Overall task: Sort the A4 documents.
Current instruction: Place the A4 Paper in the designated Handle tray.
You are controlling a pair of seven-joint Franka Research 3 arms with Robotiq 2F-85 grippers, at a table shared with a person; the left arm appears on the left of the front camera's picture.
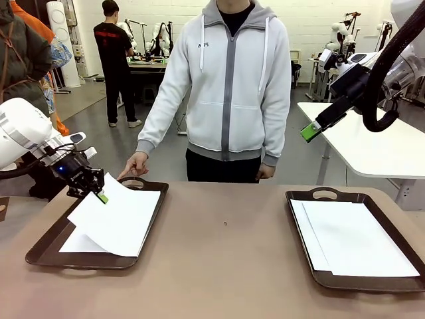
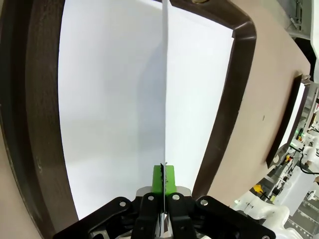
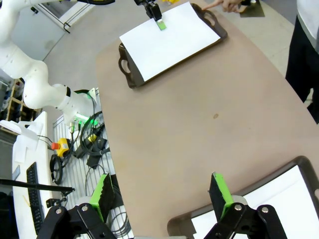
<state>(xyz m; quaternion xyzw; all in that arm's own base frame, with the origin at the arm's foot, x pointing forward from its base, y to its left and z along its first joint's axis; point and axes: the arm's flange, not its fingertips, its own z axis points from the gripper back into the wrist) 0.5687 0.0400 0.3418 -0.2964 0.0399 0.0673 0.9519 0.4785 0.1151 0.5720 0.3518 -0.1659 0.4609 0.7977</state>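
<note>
**Laying the top sheet down in the left tray**

The left gripper (image 1: 101,196) has its jaws pinched shut on the edge of one sheet (image 1: 123,216) of the A4 documents; the left wrist view shows that paper running edge-on straight out from between the green pads. Below the jaws more white paper (image 2: 104,99) lies flat in the left tray (image 1: 46,244). The right gripper (image 3: 162,195) hangs high with its jaws wide apart and nothing between them, above the right tray (image 1: 392,282), which already carries a sheet (image 1: 355,238).

To do this well, I judge the pinch should be kept firm but shallow, and the lowering slow, so the limp sheet settles without dragging the one beneath. A person's hand (image 1: 135,166) rests just beyond the jaws at the tray's far handle, so the path should stay clear of it. Release the sheet in the left tray, low and level.
</note>
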